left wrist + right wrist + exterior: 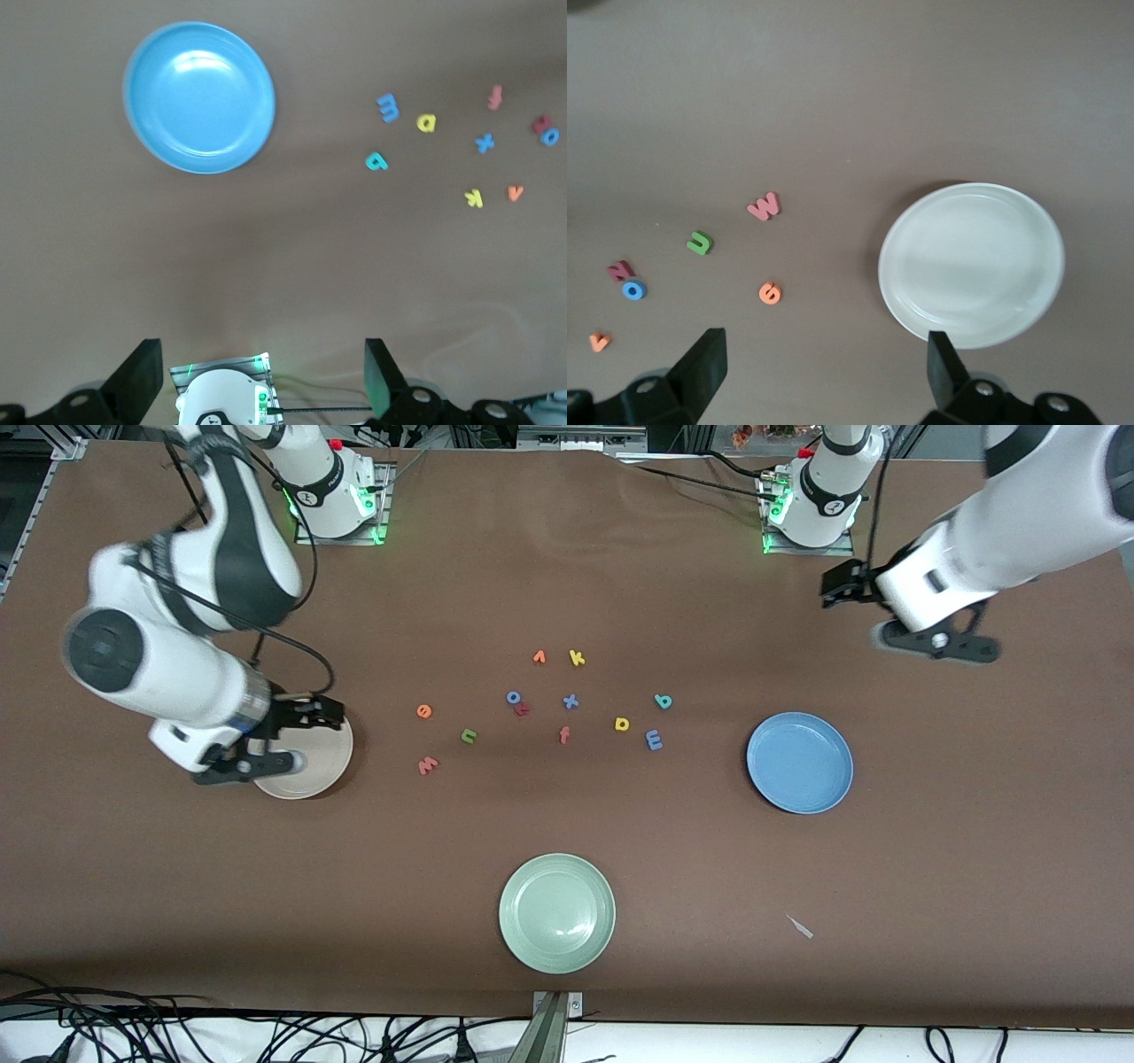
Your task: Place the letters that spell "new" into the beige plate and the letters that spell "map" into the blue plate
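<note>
The green "n" [469, 735], orange "e" [423, 710] and salmon "w" [428, 765] lie on the table near the beige plate [312, 775]. The blue "m" [654, 740], teal "a" [663, 701] and yellow "p" [622, 724] lie toward the blue plate [800, 763]. Both plates hold nothing. My right gripper [283, 735] hangs open over the beige plate's edge, with nothing between its fingers [709, 354]. Up in the air, my left gripper [895, 615] is open and empty, over bare table between its base and the blue plate [199, 96].
A pale green plate [556, 913] sits near the table's front edge. Other loose letters lie among the task's: blue "o" [514, 697], red "r" [523, 709], blue "x" [570, 701], salmon "f" [564, 734], yellow "k" [577, 658] and an orange letter [539, 657].
</note>
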`<control>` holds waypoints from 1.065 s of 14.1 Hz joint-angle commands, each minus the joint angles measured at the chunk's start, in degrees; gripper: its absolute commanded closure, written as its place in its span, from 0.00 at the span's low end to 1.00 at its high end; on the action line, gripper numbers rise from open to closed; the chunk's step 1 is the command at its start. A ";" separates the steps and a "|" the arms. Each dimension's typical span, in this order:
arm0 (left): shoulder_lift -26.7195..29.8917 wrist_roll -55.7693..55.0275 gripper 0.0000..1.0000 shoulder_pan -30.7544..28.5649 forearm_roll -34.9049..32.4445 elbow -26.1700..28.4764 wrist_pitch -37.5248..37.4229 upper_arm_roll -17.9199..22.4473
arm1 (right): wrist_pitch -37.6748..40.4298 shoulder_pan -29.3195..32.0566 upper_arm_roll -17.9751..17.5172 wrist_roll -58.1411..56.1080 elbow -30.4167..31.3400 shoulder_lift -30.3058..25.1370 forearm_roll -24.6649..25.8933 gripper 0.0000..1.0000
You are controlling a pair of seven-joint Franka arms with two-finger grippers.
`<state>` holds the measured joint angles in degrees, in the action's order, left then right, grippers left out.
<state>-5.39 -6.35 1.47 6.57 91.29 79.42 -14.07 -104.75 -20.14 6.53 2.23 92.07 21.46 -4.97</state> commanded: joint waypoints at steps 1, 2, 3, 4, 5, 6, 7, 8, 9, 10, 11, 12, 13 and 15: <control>-7.33 -1.89 0.00 0.02 0.55 -2.16 5.19 -3.50 | -2.19 -1.91 0.41 0.58 -4.79 7.87 -1.00 0.00; -9.61 -4.00 0.00 0.63 0.46 -2.16 7.74 -4.38 | -5.09 -3.14 0.41 3.54 -4.79 9.11 -1.35 0.00; -11.38 -6.45 0.00 2.29 -0.15 -1.99 10.64 -4.48 | -6.94 -3.94 0.41 8.79 -4.53 10.34 -1.88 0.00; -12.96 -9.18 0.00 4.57 -1.37 -1.73 13.10 -4.48 | -7.83 -4.90 0.32 12.93 -4.53 11.31 -2.14 0.00; -14.54 -12.86 0.00 6.68 -3.73 -1.20 15.39 -4.48 | -9.14 -5.78 0.41 17.67 -4.35 12.19 -3.88 0.00; -16.21 -17.16 0.00 8.27 -7.15 -1.11 16.54 -4.48 | -10.81 -6.22 0.41 23.46 -4.09 12.72 -6.08 0.00; -17.97 -20.77 0.00 8.81 -9.01 -1.37 17.25 -4.57 | -12.22 -6.75 0.41 29.35 -4.09 13.69 -7.14 0.00; -19.29 -24.46 0.00 9.07 -8.95 -1.29 19.43 -4.48 | -13.89 -6.84 0.32 32.98 -3.74 14.65 -7.33 0.00; -20.87 -28.41 0.00 9.08 -8.77 -1.20 21.89 -4.57 | -15.56 -7.02 0.32 35.01 -2.61 14.84 -7.33 0.00; -22.45 -31.93 0.00 9.25 -8.77 -1.20 23.31 -4.48 | -17.40 -7.45 0.32 37.21 -1.46 15.19 -7.42 0.00; -24.12 -35.01 0.00 9.69 -9.03 -1.20 25.24 -4.48 | -19.25 -7.55 0.32 38.71 -0.06 15.45 -7.42 0.00; -25.62 -37.22 0.01 9.78 -9.03 -1.11 27.69 -4.48 | -21.44 -7.55 0.32 39.25 1.69 15.80 -8.20 0.00; -27.29 -39.59 0.02 9.95 -9.12 -1.02 30.15 -4.48 | -23.46 -7.81 0.32 39.51 3.80 15.63 -9.25 0.00; -29.32 -43.21 0.07 11.27 -9.82 1.25 35.86 -4.48 | -25.32 -8.42 0.32 41.44 5.57 15.80 -9.62 0.00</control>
<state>-32.55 -45.17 11.34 -1.08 91.82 110.92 -18.45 -127.57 -27.45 6.50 41.37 94.84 38.04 -13.35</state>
